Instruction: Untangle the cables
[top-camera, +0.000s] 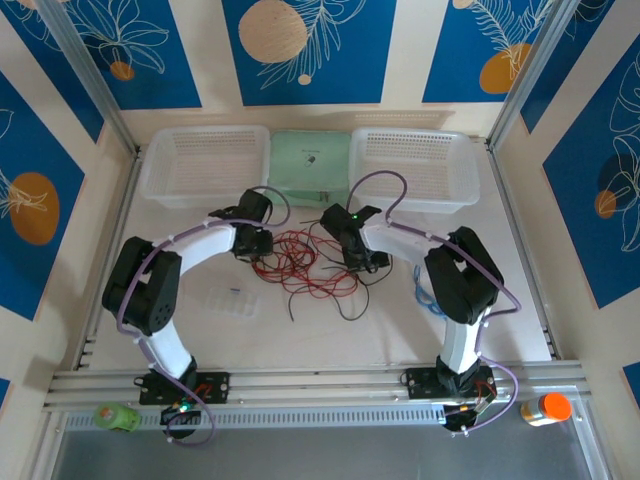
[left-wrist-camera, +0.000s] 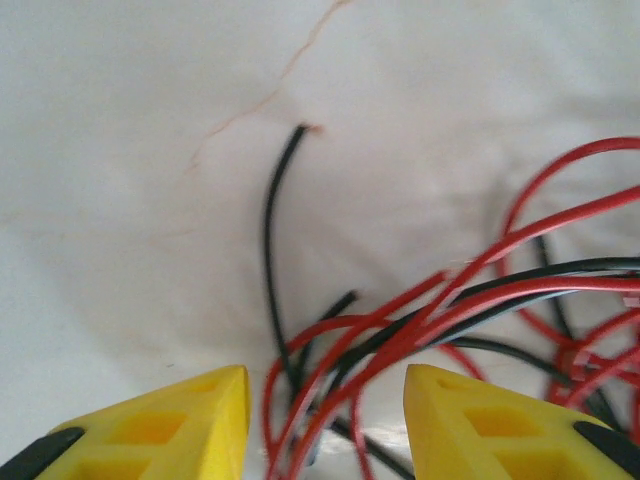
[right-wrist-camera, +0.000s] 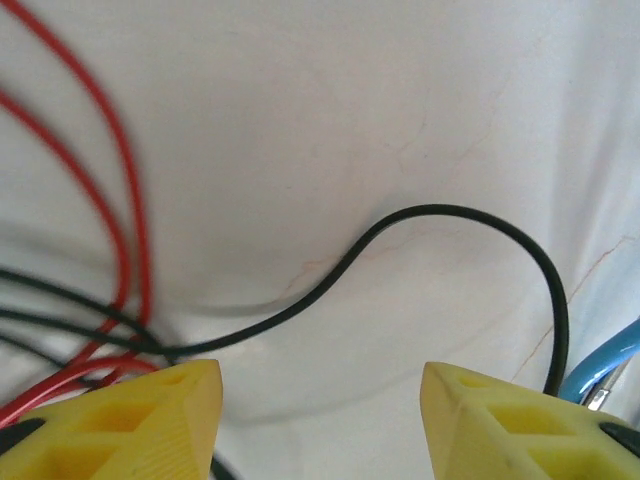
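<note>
The cables (top-camera: 308, 266) lie as a loose tangle of red and black strands on the white table between my two arms. My left gripper (top-camera: 262, 248) sits at the tangle's left edge. In the left wrist view it (left-wrist-camera: 325, 425) is open, its yellow fingers (left-wrist-camera: 190, 420) wide apart, and several red and black cables (left-wrist-camera: 400, 330) run through the gap without being pinched. My right gripper (top-camera: 366, 262) is at the tangle's right edge. It (right-wrist-camera: 320, 425) is open too, with bare table between its fingertips. A single black cable (right-wrist-camera: 440, 212) arcs just beyond them, and red strands (right-wrist-camera: 125, 200) pass on the left.
Two white baskets (top-camera: 205, 165) (top-camera: 415, 165) stand at the back with a green pad (top-camera: 310, 165) between them. A clear plastic piece (top-camera: 230, 301) lies front left. A light blue cable (top-camera: 430, 295) (right-wrist-camera: 610, 365) lies by the right arm. A green object (top-camera: 118, 416) and an orange bottle (top-camera: 546, 408) sit at the near rail.
</note>
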